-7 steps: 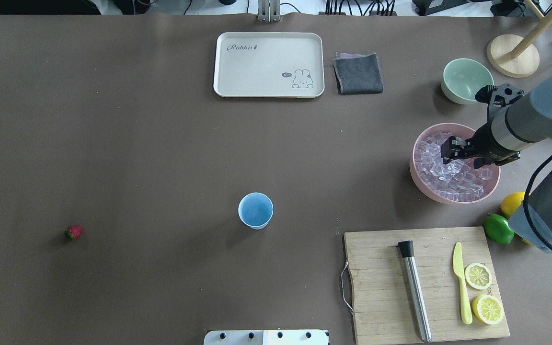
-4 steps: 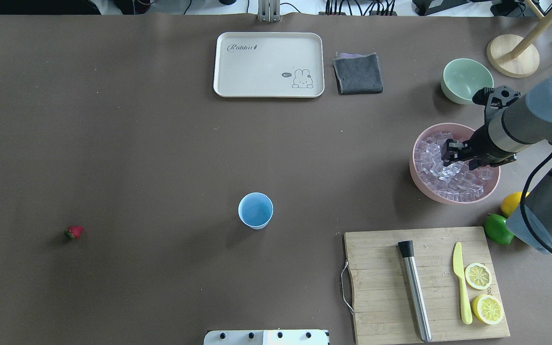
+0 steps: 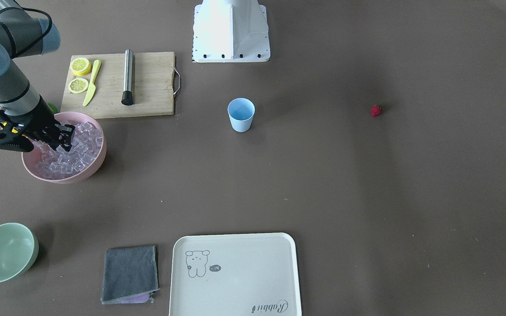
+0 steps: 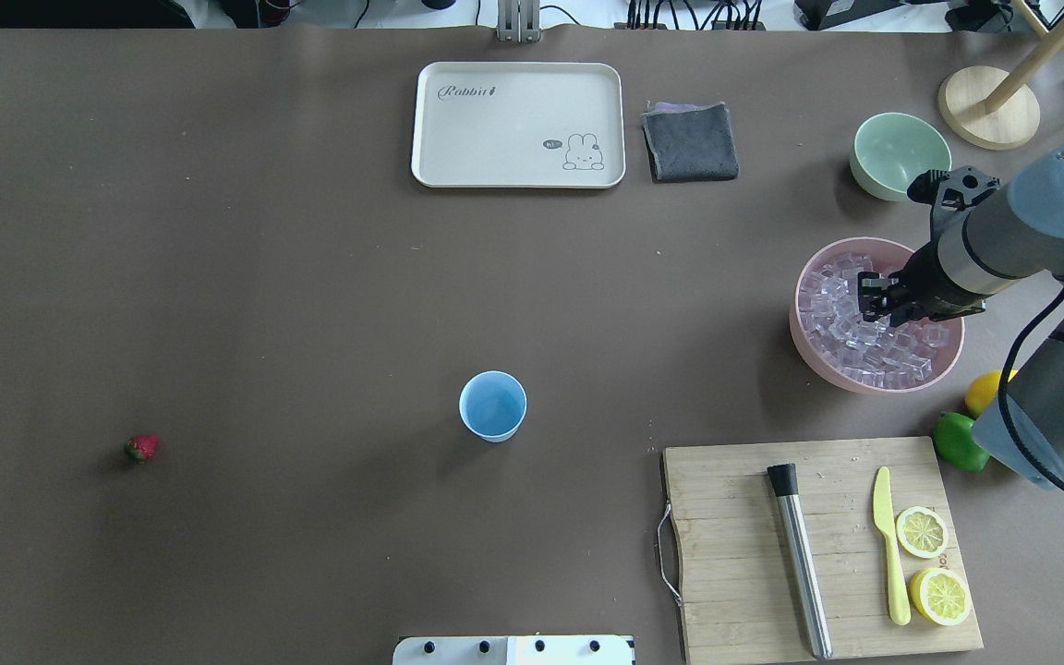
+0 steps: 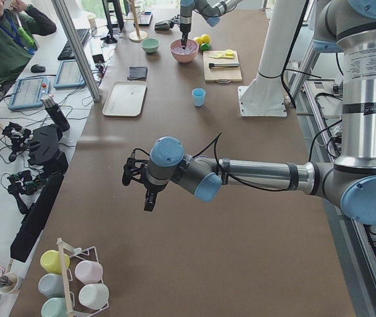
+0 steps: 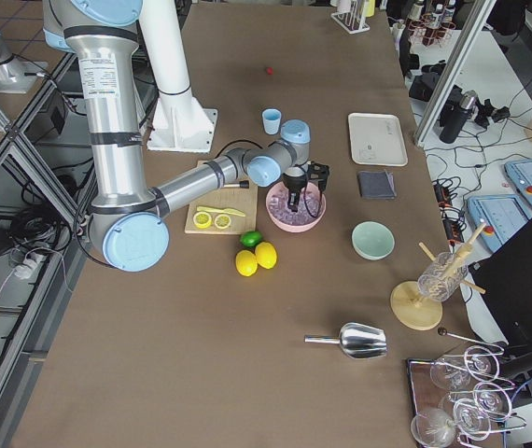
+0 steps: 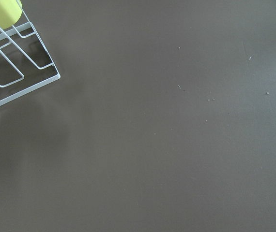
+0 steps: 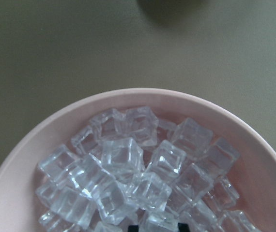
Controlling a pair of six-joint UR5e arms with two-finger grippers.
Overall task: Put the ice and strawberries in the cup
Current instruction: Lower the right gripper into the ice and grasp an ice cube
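The light blue cup stands upright mid-table, seemingly empty; it also shows in the front view. The red strawberry lies alone far to the left. The ice fills the pink bowl at the right. My right gripper is down in the ice, jaws mostly closed; in the right wrist view two dark fingertips flank a cube at the bottom edge. My left gripper shows only in the exterior left view, hanging over bare table far from the cup; it is open.
A pale green bowl, grey cloth and white tray sit at the back. A cutting board holds a muddler, a yellow knife and lemon halves. A lime and a lemon lie beside the pink bowl.
My right gripper has barely moved in the pink bowl, down among the ice cubes. Cup and strawberry have not moved.
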